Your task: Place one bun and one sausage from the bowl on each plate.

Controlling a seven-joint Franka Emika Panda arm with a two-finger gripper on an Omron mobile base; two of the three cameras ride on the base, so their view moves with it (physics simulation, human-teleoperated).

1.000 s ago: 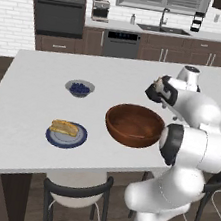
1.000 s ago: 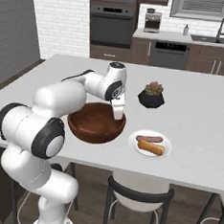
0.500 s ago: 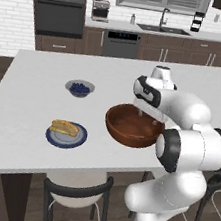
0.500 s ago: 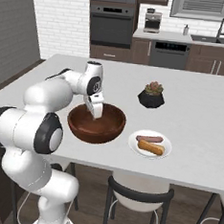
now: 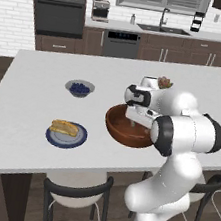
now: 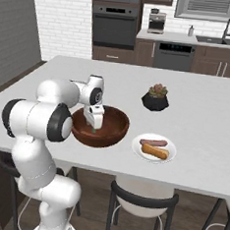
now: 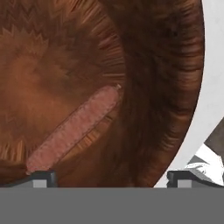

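Gripper (image 6: 94, 130) hangs inside the wooden bowl (image 6: 113, 131), pointing down, jaws spread wide w/ nothing between them. In the hand view its tips sit far apart at the bottom of the frame (image 7: 109, 177), and one sausage (image 7: 74, 129) lies on the bowl floor (image 7: 52, 52) just ahead, running diagonally; its near end is close to the left tip, can't tell if touching.

Bowl sits near the front edge of the island worktop (image 5: 47, 72), roughly mid-length. Blue plate (image 5: 78, 138) is on the worktop near the front edge, to the bowl's left, apart from it; a bun (image 5: 63, 127) lies on it, no sausage visible beside it. White plate (image 6: 142, 150) is to the bowl's right, just beside the bowl, also near the front edge; it carries a sausage (image 6: 153, 142) and a bun (image 6: 155, 151) side by side, touching or nearly so.

Small bowl of blueberries (image 5: 79, 88) sits further back, behind the blue plate. Black pot w/ succulent (image 6: 156, 98) stands behind the white plate, well apart from it.
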